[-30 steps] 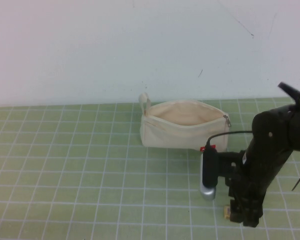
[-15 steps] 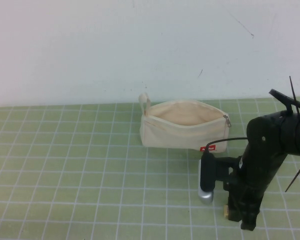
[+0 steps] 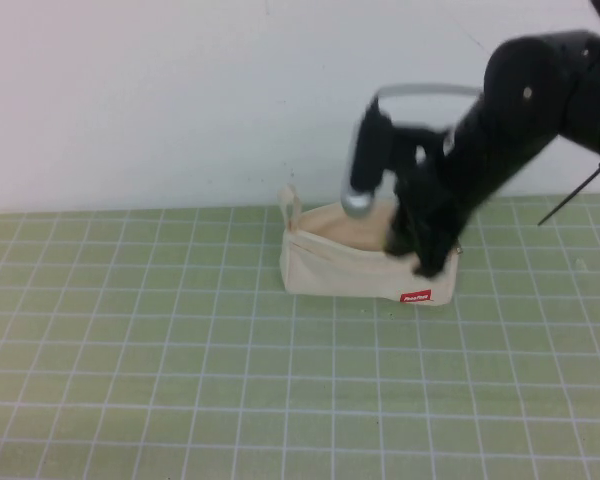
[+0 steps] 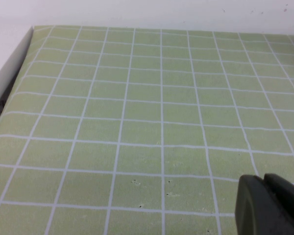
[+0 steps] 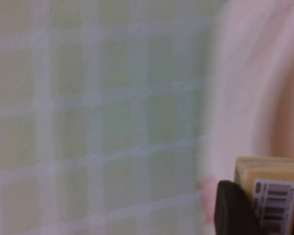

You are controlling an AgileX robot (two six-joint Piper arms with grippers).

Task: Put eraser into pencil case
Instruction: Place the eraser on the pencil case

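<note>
A green grid mat (image 3: pixel 180 350) meets a white wall (image 3: pixel 180 100) across the upper frame. At centre sits the pencil case (image 3: pixel 330 265), mouth open. Right of centre, the right gripper (image 3: pixel 427 262) dips over its right end, pinching the eraser (image 5: pixel 270 188). The left gripper (image 4: pixel 270 205) shows only low in its wrist view; I cannot tell its spread.

right gripper (image 3: pixel 427 262) over pencil case (image 3: pixel 325 268) (eraser (image 5: pixel 269 188) gripped)
</note>
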